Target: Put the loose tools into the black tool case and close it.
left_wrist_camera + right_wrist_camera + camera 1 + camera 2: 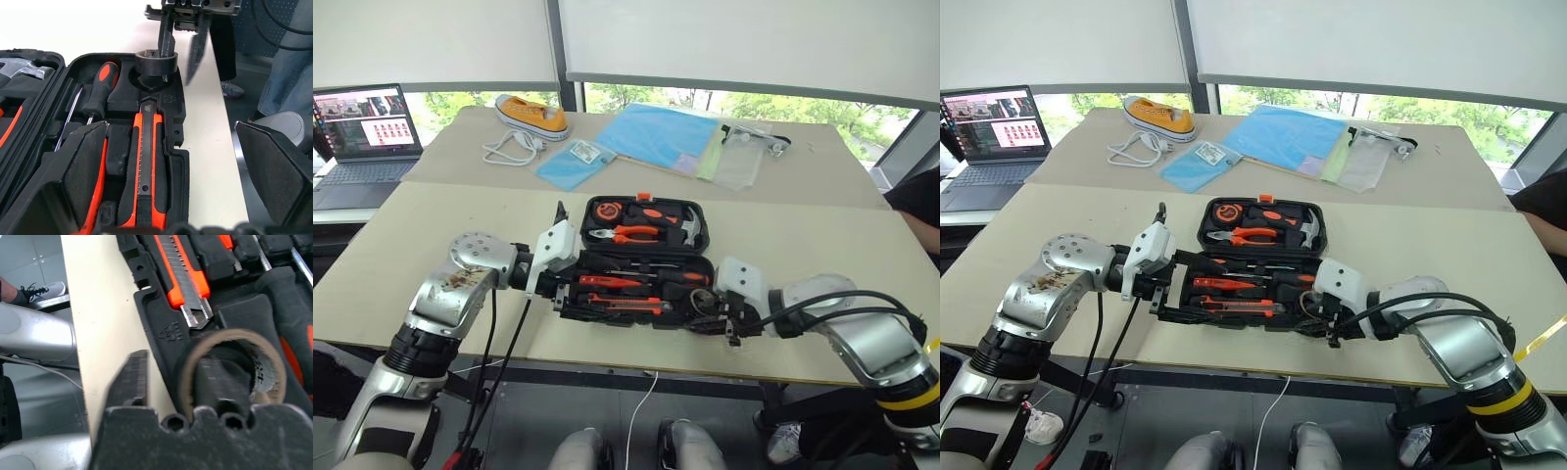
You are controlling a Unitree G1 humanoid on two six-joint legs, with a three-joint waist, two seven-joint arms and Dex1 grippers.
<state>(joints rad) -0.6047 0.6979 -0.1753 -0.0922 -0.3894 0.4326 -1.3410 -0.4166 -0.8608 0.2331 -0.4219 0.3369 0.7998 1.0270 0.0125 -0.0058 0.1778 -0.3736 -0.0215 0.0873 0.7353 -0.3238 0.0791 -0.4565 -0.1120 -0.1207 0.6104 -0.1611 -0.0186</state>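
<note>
Tan table [431, 225] holds my open black tool case [641, 269]. Left gripper [560, 294] gapes wide at its end. Left wrist view shows my right gripper [178, 61] part-open, one finger inside the tape roll [155, 62].

Your left gripper [570, 290] points right with its fingers [88, 171] spread wide, while your right gripper [180, 54] angles down, jaws parted.

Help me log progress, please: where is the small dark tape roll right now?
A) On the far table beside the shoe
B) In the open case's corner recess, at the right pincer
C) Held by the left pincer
B: the tape roll sits in the corner recess of the open black tool case, with one finger of the right pincer inside its ring.
</note>
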